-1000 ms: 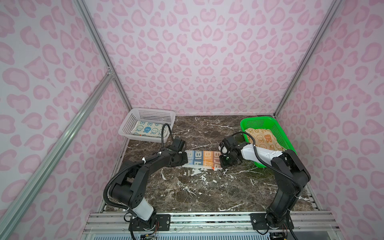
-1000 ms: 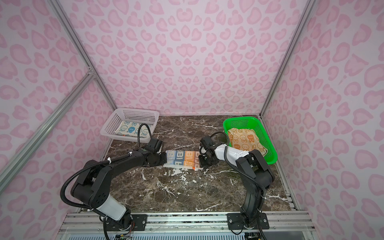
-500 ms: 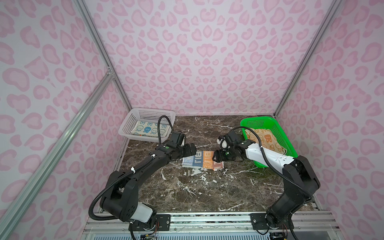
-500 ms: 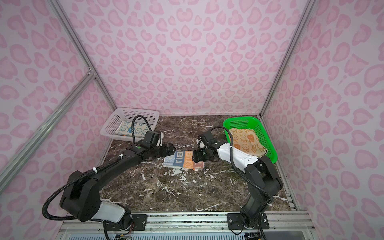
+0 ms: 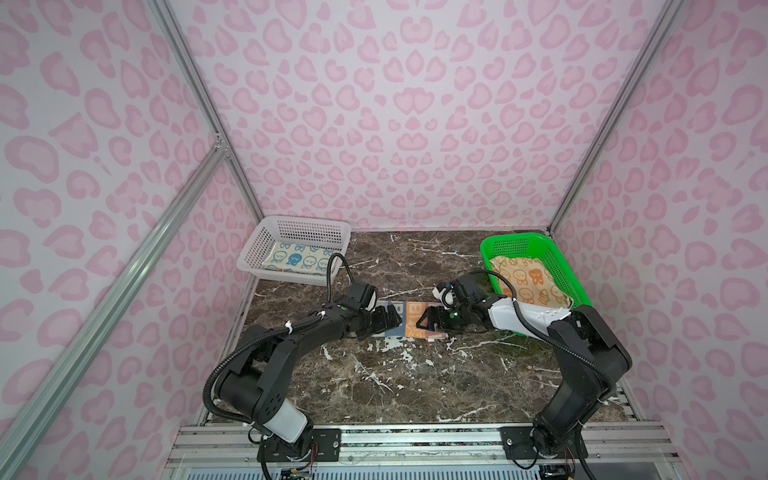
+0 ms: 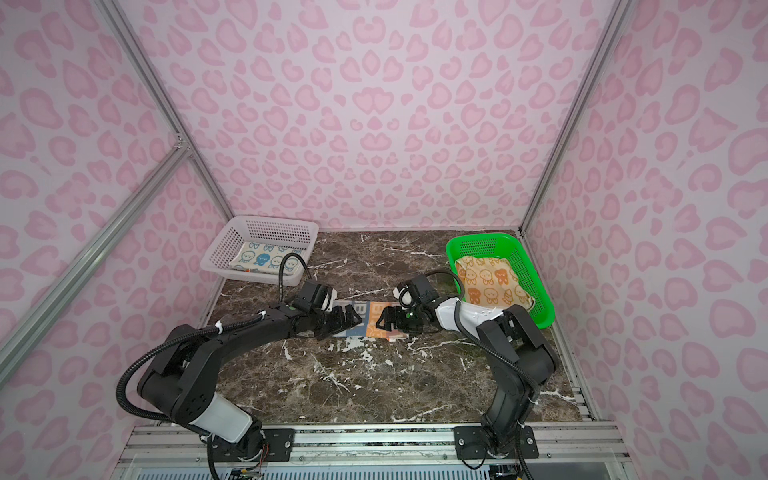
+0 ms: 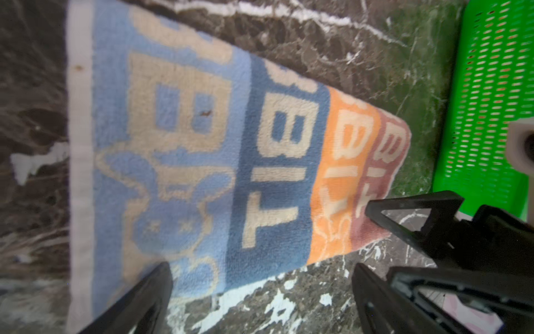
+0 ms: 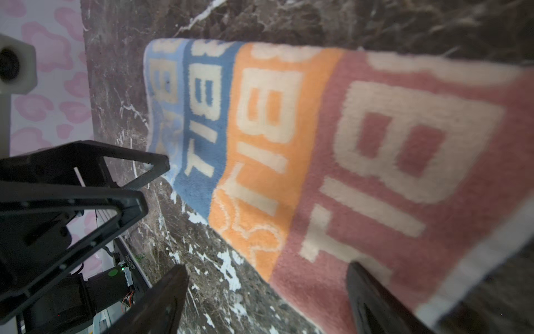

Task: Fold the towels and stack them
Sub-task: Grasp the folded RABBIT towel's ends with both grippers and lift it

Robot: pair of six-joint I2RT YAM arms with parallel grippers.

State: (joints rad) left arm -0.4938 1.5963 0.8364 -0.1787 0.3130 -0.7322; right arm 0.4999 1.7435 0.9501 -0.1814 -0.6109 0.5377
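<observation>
Marble (image 5: 415, 386) bears one block-print towel (image 5: 409, 316) — white basket (image 5: 251, 259) one, green basket (image 5: 559, 266) one

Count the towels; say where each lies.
3: a blue-print towel in the white basket, an orange-print towel in the green basket, a block-coloured towel on the marble table. Others may hide underneath.

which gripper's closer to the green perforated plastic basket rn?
Right. The right gripper is at the end of the folded blue-and-orange terry towel nearest the green perforated plastic basket; the left gripper is at the opposite end.
</observation>
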